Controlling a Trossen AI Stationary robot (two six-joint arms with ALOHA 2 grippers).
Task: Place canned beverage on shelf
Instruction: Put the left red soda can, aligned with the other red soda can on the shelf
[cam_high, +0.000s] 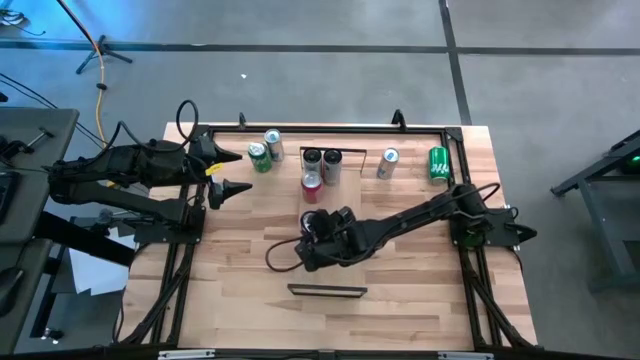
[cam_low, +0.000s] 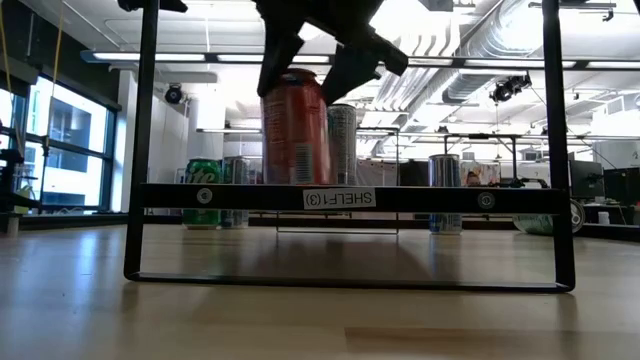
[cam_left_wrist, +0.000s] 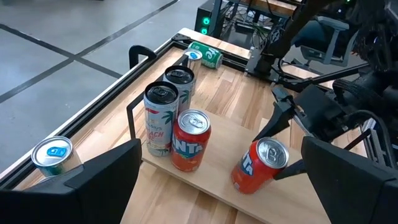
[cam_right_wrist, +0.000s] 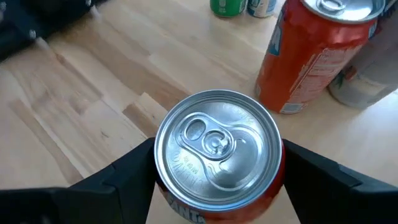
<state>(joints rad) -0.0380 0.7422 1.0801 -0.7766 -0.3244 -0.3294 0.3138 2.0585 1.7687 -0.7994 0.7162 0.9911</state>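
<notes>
A red-orange Fanta can with white lettering and a silver top sits at the centre of the left wrist frame. Beside it a white can shows green palm print. Lower right, another red can. The shelf is pale wood; upper centre lies a green can.

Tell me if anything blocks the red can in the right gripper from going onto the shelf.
Nothing visible does. The right gripper has the tilted red can at the shelf board's bare part; the three standing cans are clear, off to one side.
</notes>
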